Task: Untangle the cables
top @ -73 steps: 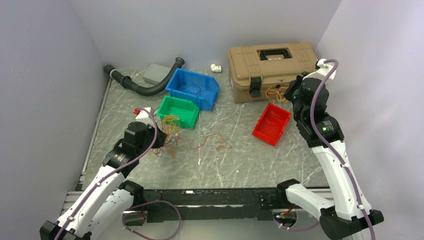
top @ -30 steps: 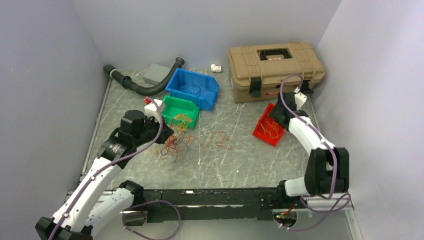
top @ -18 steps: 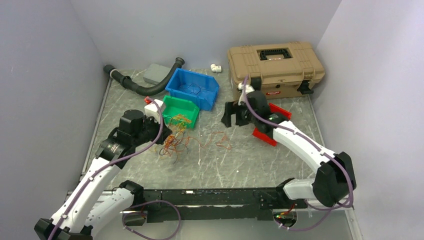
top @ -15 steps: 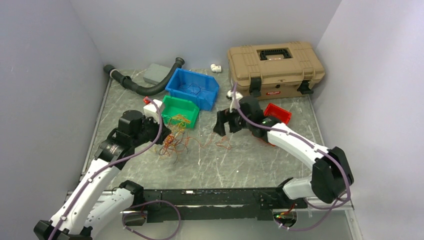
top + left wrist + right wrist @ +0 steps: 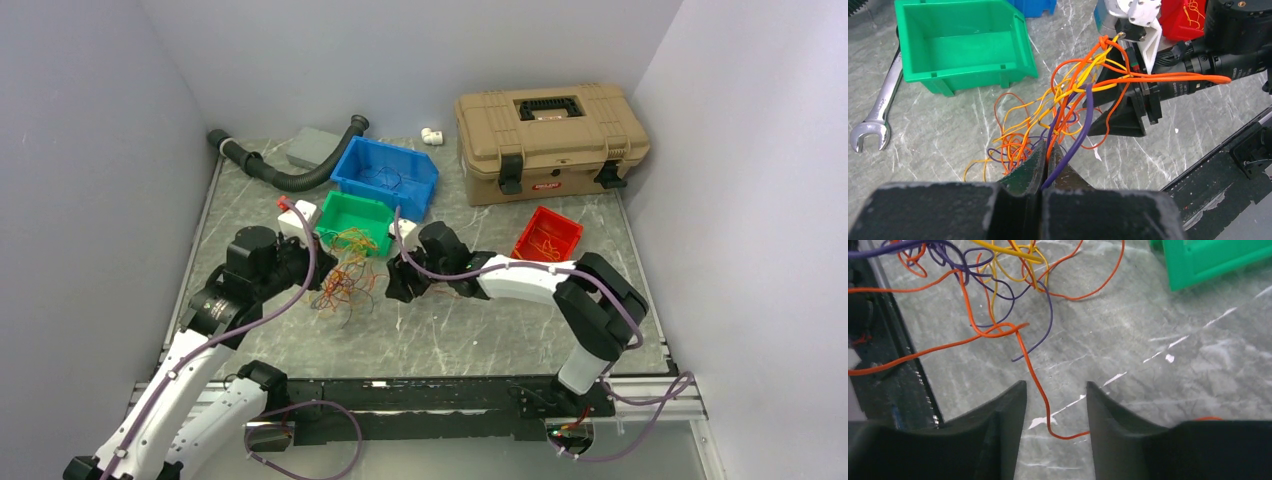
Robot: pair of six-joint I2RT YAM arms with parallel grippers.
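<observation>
**Q:** How do the two grippers stand?

**A:** Left gripper [image 5: 1047,151]: fingers pressed together on strands of the cables [image 5: 1068,95], with a purple and an orange strand rising from the pinch. Right gripper [image 5: 1054,395]: fingers apart over the table [image 5: 1158,330], with one orange strand passing between them, ungripped.

**Q:** Where is the bundle?

**A:** Between the two grippers, near the green bin [image 5: 973,75]. A wrench [image 5: 875,115] lies beside that bin.

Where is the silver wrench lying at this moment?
In the left wrist view, the wrench lies flat on the table at the left side of the picture, close beside the left wall of the green bin.
</observation>
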